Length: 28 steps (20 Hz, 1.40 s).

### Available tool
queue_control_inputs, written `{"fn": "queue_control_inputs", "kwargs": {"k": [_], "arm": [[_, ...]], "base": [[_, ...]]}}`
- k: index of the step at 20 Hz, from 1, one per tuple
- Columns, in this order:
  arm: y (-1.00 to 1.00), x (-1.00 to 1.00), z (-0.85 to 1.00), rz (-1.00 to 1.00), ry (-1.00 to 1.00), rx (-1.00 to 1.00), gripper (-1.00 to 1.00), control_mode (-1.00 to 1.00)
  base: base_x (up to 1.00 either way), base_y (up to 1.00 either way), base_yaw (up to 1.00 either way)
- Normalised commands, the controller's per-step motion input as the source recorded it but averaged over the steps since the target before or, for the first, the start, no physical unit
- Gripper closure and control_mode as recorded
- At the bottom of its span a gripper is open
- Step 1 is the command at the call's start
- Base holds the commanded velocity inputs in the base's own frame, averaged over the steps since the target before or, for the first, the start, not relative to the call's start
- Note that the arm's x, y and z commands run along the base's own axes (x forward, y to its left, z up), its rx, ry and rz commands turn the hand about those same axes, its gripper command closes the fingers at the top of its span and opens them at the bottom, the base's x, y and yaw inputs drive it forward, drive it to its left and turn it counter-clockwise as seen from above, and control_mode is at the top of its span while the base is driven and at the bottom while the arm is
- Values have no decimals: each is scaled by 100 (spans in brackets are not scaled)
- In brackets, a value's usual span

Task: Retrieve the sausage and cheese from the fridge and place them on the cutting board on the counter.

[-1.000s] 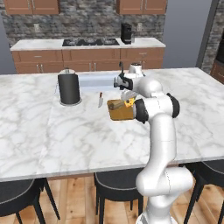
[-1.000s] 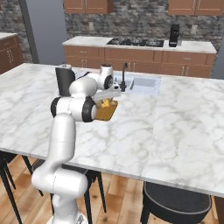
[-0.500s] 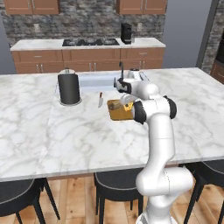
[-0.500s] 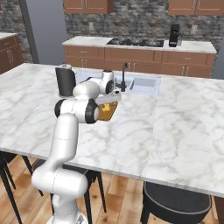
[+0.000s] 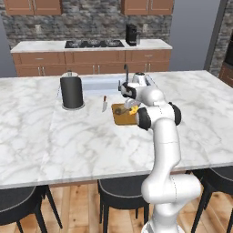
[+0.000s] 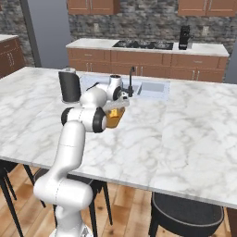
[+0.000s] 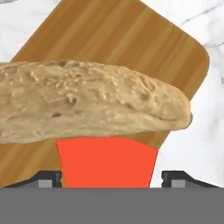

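Claw (image 7: 107, 181) wide apart around our orange cheese wedge (image 7: 107, 162); tan sausage (image 7: 87, 107) lies crosswise on wooden cutting board (image 7: 122, 39), left end cropped.

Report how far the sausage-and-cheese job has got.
Done, apparently: an elongated brown item, likely the sausage though it looks tan up close, lies across the cutting board on the counter. In hand: the cheese sits between the fingertips of the gripper, just over the board; gripped or released, I cannot tell. Left: let go and withdraw.
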Motion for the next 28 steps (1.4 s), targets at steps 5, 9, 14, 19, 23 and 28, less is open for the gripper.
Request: {"fn": "queue_control_inputs", "kwargs": {"k": [5,9,14,19,23,28], "arm": [[0,-21,31,-4,-9,1,-100,-100],[16,-18,70,-3,-3,0,-100,-100],[24,-12,78,-6,-11,0,-100,-100],[15,-51,59,-12,-7,-1,-100,-100],[-4,-100,3,-10,-5,1,-100,-100],[-5,-98,42,0,-27,5,-100,-100]], "base": [[0,0,0],[0,0,0],[0,0,0],[0,0,0],[0,0,0],[0,0,0]]}}
